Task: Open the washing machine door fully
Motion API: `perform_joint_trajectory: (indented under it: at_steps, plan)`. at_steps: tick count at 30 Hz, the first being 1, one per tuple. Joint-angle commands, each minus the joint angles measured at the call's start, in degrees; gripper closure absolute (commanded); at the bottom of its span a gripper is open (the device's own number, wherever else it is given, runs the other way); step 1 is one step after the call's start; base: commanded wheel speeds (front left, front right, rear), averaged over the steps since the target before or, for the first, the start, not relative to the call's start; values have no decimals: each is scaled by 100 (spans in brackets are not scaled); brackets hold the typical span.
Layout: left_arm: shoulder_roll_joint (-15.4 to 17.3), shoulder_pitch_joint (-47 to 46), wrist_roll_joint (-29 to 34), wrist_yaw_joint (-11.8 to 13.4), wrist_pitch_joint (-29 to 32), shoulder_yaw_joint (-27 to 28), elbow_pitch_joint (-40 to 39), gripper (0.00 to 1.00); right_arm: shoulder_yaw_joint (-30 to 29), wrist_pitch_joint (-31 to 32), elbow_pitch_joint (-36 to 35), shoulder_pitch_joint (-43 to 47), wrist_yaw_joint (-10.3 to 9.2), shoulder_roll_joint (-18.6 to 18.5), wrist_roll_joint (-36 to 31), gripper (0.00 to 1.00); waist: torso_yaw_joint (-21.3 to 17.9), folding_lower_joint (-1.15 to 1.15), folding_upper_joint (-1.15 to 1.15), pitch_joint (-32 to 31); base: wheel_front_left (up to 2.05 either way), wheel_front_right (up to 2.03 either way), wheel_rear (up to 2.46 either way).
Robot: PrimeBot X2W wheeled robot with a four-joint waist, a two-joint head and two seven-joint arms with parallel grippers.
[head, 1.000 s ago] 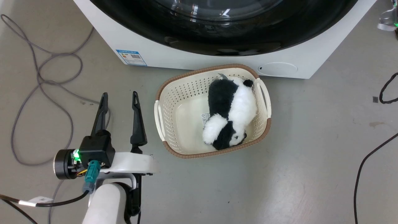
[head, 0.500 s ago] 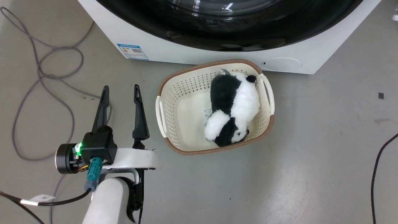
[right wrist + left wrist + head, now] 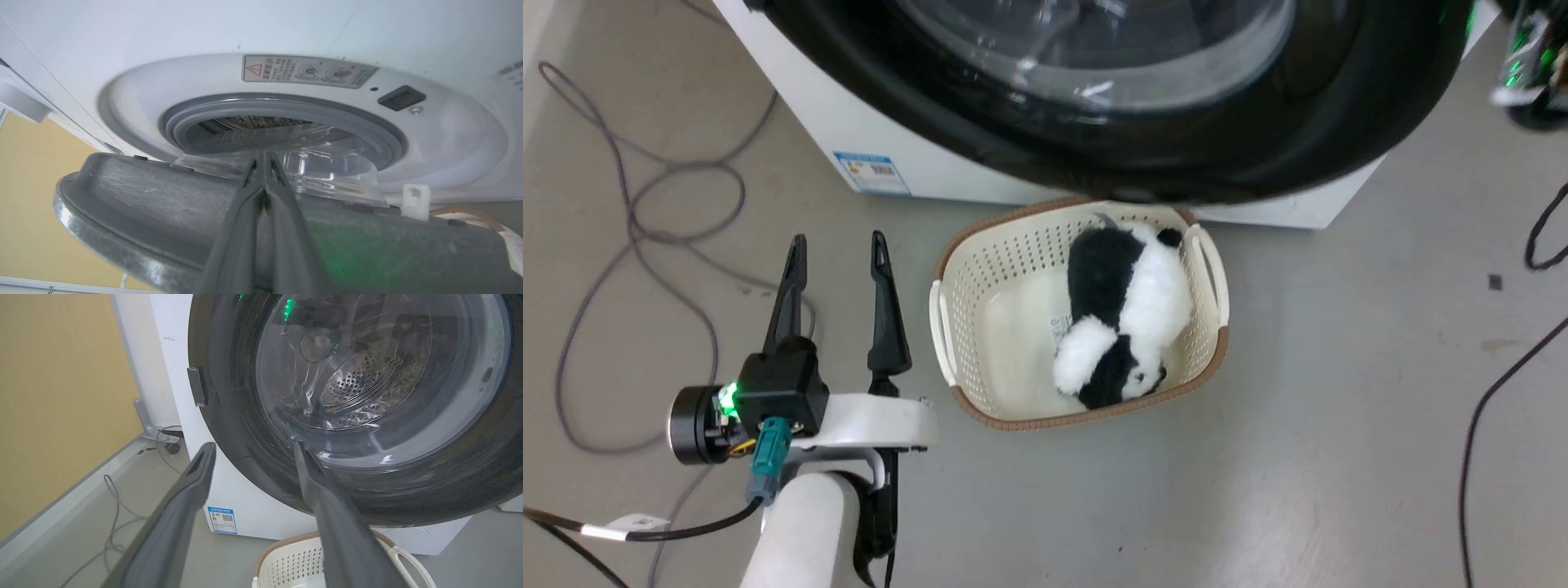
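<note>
Grey floor (image 3: 1339,425); door (image 3: 1258,155) beyond left gripper (image 3: 837,245)

Lost past the head view's top edge: upper part of door (image 3: 1339,114), smeared and blurred. Hidden under its lower rim: far edge of basket (image 3: 988,269). Can't read print on blue label (image 3: 872,171) or warning sticker (image 3: 306,70). Can't tell whether right claw (image 3: 263,157) touches the glass.

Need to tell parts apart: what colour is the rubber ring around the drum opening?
Grey rubber gasket ring, clearest in the right wrist view.
</note>
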Motion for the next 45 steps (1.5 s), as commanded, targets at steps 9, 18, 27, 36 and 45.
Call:
perform_joint_trajectory:
  at_steps: [9,18,27,36,45]
  plan:
    - [6,364,94,-76,-30,161,104,0,282,214,-185,829,5,98,-49,100,-200,0,0,-517,0,0,0]
    - [6,595,134,-141,-30,219,176,0,380,341,-633,1626,5,201,86,100,-273,0,0,-845,0,0,0]
    - [6,804,157,-176,-30,269,223,0,443,409,-1342,2482,5,335,256,100,-339,0,0,-1148,0,0,0]
    - [6,997,169,-219,-30,315,274,0,503,446,-2019,3233,5,558,425,100,-332,0,0,-1456,0,0,0]
    - [6,1208,209,-251,-30,378,295,0,641,612,-2797,4033,5,770,569,100,-320,0,0,-1672,0,0,0]
